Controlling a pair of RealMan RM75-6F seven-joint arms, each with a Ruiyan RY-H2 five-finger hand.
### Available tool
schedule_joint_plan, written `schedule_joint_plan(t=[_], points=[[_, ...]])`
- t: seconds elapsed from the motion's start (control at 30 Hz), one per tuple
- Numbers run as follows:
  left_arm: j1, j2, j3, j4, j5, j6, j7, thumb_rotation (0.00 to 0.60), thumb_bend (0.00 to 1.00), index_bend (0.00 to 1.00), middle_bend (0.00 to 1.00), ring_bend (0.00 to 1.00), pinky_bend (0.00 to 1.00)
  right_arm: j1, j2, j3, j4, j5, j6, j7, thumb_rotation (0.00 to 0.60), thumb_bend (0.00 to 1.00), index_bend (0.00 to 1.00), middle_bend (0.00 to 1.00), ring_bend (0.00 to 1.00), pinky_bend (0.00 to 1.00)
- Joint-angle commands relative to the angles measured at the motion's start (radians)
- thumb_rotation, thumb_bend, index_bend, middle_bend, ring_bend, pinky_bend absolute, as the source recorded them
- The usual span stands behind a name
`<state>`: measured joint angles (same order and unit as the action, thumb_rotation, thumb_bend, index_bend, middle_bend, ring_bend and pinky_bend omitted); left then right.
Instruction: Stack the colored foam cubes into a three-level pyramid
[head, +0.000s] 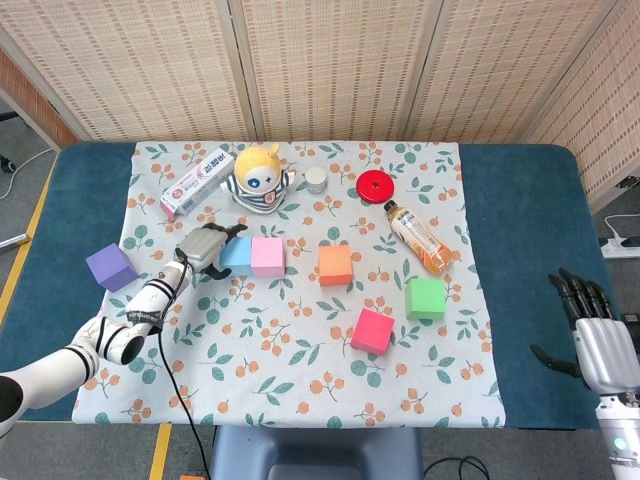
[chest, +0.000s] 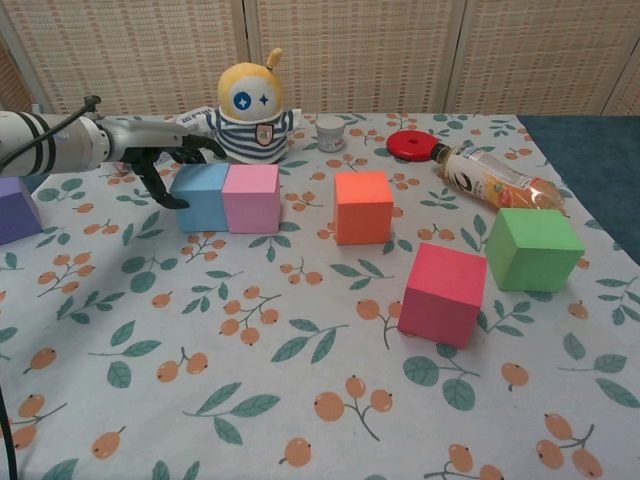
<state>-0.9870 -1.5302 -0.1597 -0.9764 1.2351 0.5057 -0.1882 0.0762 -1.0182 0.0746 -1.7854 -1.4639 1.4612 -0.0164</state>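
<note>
All 6 foam cubes sit unstacked on the tabletop (head: 520, 200): blue cube (chest: 199, 196) touching pink cube (chest: 250, 197), orange cube (chest: 363, 205), red cube (chest: 443, 293), green cube (chest: 532, 248); the purple cube (chest: 14, 210) is cut off at the chest view's left edge. The left hand (chest: 160, 155) hovers just left of the blue cube, fingers spread, holding nothing; whether it touches the cube is unclear. The right hand (head: 592, 330) rests fingers apart and empty at the head view's right edge, outside the chest view.

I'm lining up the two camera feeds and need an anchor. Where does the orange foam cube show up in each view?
Head view: the orange foam cube sits near the picture's middle, right of the pink foam cube.
Chest view: the orange foam cube stands a little right of centre in the upper half, again right of the pink foam cube.
Shared landmark: the yellow-headed striped doll, behind the pink cube in both.
</note>
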Motion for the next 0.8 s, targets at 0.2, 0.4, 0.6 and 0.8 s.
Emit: schedule_joint_plan(t=[0.2, 0.4, 0.6, 0.8], points=[[0.0, -0.002, -0.002, -0.005, 0.004, 0.008, 0.0, 0.6, 0.33, 0.1, 0.3, 0.21, 0.14, -0.001, -0.001, -0.001, 0.0, 0.0, 0.0, 0.0, 0.598, 0.0, 0.0, 0.0, 0.0, 0.0], [0.002, -0.004, -0.002, 0.002, 0.005, 0.012, 0.001, 0.6, 0.33, 0.11, 0.31, 0.21, 0.14, 0.001, 0.0, 0.001, 0.0, 0.004, -0.005, 0.0, 0.597, 0.0, 0.0, 0.0, 0.0, 0.0], [0.005, -0.004, 0.002, 0.002, 0.016, 0.017, -0.005, 0.6, 0.33, 0.12, 0.31, 0.21, 0.14, 0.002, 0.0, 0.001, -0.003, 0.008, -0.008, -0.004, 0.597, 0.0, 0.0, 0.0, 0.0, 0.0], [0.007, -0.008, 0.007, 0.005, 0.028, 0.022, -0.014, 0.6, 0.33, 0.13, 0.31, 0.21, 0.14, 0.0, 0.001, 0.001, -0.007, 0.01, -0.006, -0.007, 0.597, 0.0, 0.0, 0.0, 0.0, 0.0]])
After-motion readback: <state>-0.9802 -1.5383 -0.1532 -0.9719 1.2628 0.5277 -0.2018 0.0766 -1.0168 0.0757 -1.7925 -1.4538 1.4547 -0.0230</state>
